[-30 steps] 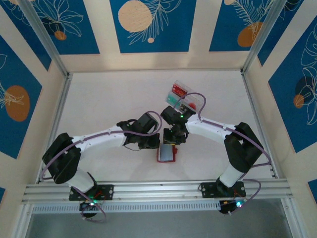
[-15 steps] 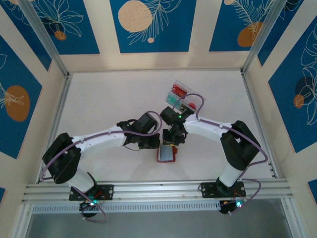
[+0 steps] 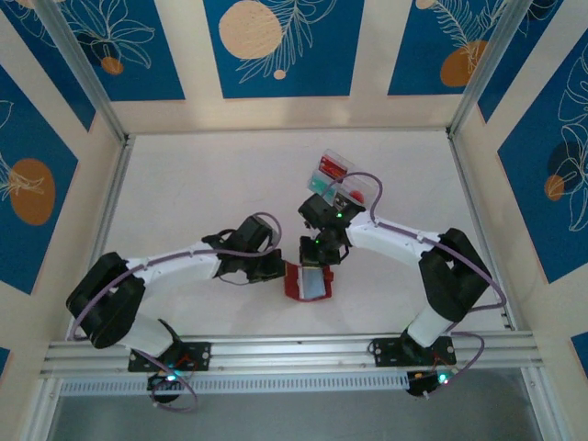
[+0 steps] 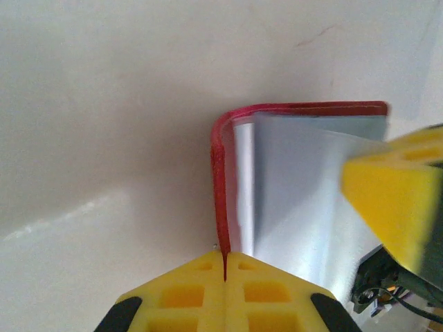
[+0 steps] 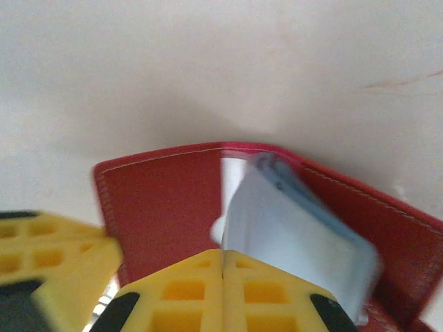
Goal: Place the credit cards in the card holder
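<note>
**Operator:** State of the left gripper (image 4: pixel 225 266)?

**Technician:** Pressed together on the red cover edge of the card holder (image 3: pixel 308 283), which sits part-open on the table (image 3: pixel 202 184) between the arms. The right gripper (image 5: pixel 223 266) pinches its pale pocket leaf (image 5: pixel 291 235).

**Operator:** Handling?

**Technician:** Probably light, floppy at the fold, with slick pockets. Grip the stiffer cover edges; the thin leaf may tear.

Twin white-and-black arms
White links, black joints, purple cables (image 3: pixel 179 255) on left arm (image 3: pixel 179 266) and right arm (image 3: pixel 395 241); left gripper (image 4: pixel 225 266) and right gripper (image 5: pixel 223 261) carry yellow grid-moulded pads (image 4: pixel 180 297).
</note>
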Motion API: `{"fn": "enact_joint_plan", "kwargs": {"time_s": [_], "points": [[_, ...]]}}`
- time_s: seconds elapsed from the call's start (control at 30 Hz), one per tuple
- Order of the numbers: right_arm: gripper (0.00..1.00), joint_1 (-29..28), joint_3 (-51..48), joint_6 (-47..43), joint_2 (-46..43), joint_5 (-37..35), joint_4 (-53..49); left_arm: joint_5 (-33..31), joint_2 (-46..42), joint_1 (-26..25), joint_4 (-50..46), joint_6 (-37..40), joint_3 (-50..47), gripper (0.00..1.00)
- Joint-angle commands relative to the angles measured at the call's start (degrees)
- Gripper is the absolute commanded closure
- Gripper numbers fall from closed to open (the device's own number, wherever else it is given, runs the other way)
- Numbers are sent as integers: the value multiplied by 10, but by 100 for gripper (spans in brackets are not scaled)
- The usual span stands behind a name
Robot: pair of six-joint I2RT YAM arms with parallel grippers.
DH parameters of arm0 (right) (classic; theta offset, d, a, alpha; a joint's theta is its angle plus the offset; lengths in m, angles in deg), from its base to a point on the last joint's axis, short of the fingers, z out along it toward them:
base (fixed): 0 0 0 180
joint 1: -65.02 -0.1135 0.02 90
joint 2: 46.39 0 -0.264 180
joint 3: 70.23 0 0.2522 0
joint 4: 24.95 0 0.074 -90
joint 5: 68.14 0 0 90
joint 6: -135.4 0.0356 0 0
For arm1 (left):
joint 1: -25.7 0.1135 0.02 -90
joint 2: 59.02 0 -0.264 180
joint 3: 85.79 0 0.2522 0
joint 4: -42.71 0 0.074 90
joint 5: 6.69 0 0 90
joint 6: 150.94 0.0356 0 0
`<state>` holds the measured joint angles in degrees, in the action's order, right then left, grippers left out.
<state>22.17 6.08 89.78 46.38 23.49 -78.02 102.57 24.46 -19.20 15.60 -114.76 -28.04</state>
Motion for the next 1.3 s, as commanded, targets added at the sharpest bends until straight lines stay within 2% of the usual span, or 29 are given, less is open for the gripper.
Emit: {"fn": "enact_joint_plan", "kwargs": {"time_s": [0.0,0.47,0.67,0.83,1.03,1.07,1.2,1.27], "points": [[100,0,9,11,-2,65,33,35,-19,8,52,-33,-28,100],[100,-17,-5,48,99,118,133,17,-3,11,61,-22,-60,100],[100,-17,-11,51,114,99,130,-10,-21,17,24,-16,-71,100],[88,-14,-13,53,127,102,127,-47,-74,20,-42,2,-55,84],[74,-12,-13,53,138,109,128,-56,-118,19,-102,26,-24,77],[71,-12,-11,53,142,112,127,-45,-117,17,-96,28,-24,79],[60,-12,-9,55,144,122,133,-9,-98,-1,-48,29,-25,97],[54,-13,-5,53,144,122,130,0,-85,-15,-26,30,-22,100]]}}
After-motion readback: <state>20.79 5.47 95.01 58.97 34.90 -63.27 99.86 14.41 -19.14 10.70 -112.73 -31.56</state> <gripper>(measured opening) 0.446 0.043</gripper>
